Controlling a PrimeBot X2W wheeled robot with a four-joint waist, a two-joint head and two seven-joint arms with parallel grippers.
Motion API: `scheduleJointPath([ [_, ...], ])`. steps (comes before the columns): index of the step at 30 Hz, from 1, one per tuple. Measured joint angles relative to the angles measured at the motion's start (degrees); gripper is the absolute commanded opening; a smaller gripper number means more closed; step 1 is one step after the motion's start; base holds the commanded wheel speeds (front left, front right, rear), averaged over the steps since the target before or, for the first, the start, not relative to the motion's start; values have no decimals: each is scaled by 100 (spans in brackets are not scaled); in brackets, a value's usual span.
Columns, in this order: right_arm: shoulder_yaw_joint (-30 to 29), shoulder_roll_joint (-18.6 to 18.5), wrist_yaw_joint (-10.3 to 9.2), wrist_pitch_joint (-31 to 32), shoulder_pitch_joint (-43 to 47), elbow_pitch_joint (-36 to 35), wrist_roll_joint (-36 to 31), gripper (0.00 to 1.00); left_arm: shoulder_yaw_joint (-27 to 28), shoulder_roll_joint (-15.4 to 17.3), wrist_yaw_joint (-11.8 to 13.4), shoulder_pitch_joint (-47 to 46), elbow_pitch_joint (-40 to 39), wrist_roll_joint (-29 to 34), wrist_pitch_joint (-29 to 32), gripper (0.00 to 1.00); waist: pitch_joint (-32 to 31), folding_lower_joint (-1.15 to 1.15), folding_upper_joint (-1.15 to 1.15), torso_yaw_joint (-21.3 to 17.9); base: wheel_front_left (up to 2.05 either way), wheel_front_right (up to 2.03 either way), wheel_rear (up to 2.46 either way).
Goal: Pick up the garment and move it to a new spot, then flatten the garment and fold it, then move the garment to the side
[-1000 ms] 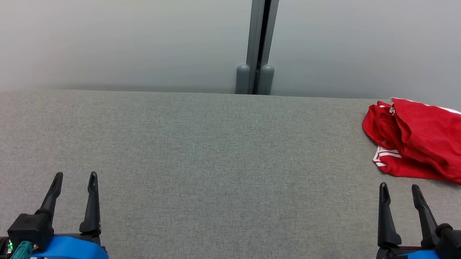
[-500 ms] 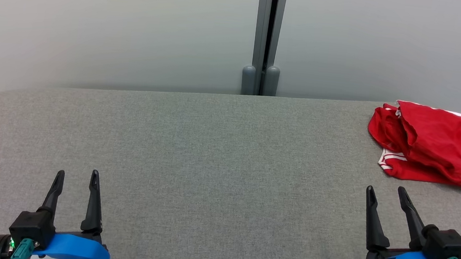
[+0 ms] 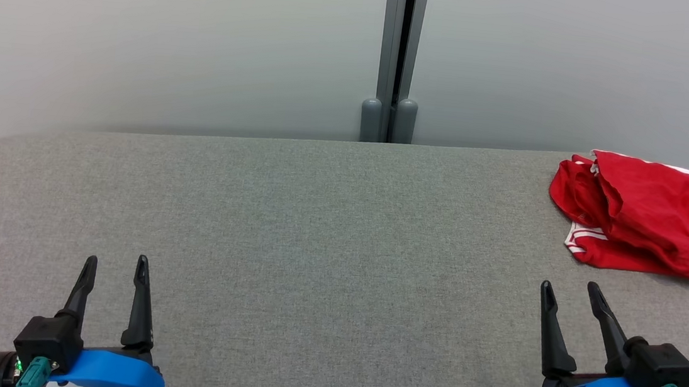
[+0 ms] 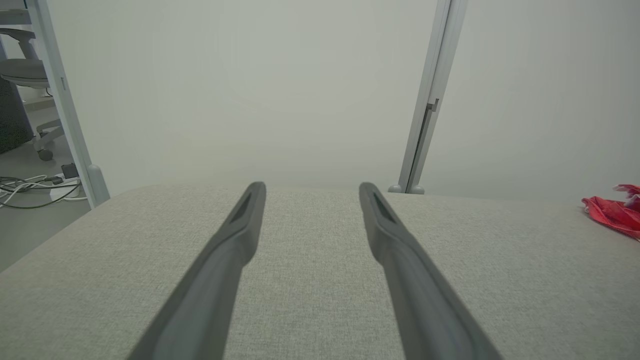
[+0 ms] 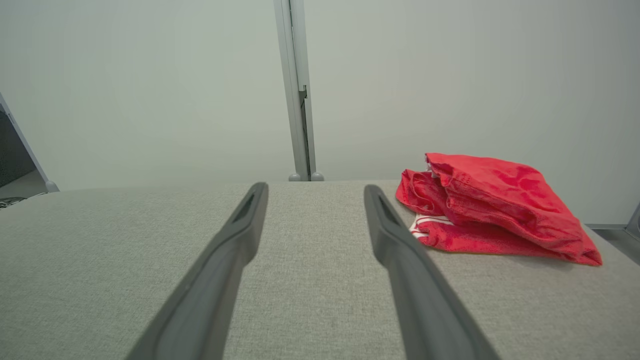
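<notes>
At the near edge of the grey fabric bench [image 3: 316,229], the left gripper [image 3: 116,260] sits at the near left and the right gripper [image 3: 569,285] at the near right. Both are released, with fingers spread apart and pointing toward the far side. Beyond the right gripper and a little to its right, clear of its fingertips, the red garment [image 3: 646,216] lies crumpled by the bench's far right corner. Its long axis runs left to right, slanting nearer at the right, where it tapers to a point. The bunched end faces left. White striped trim [image 3: 576,231] shows at its near left edge. Behind the bench, a grey post [image 3: 401,53] splits the pale wall [image 3: 144,41].
</notes>
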Motion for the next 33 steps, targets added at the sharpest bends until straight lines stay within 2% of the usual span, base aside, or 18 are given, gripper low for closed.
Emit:
scheduleJointPath([
  [3, 8, 2, 0, 3, 9, 40, 10, 100, 3, -3, 0, 13, 18, -9, 0, 100, 3, 0, 0, 0, 0, 0, 0],
  [4, 8, 2, 0, 3, 9, 40, 10, 0, 3, -3, 0, 13, 18, -9, 0, 0, 3, 0, 0, 0, 0, 0, 0],
  [11, 2, 44, 0, 89, 183, 372, 94, 0, 12, -74, 0, 306, 354, -93, 98, 0, 4, 0, 0, 1, 0, 0, 0],
  [33, -122, 45, -1, 648, 179, 218, 2424, 0, 41, -78, 0, 228, 162, -2449, 658, 0, 21, 0, 0, 20, 0, 0, 0],
])
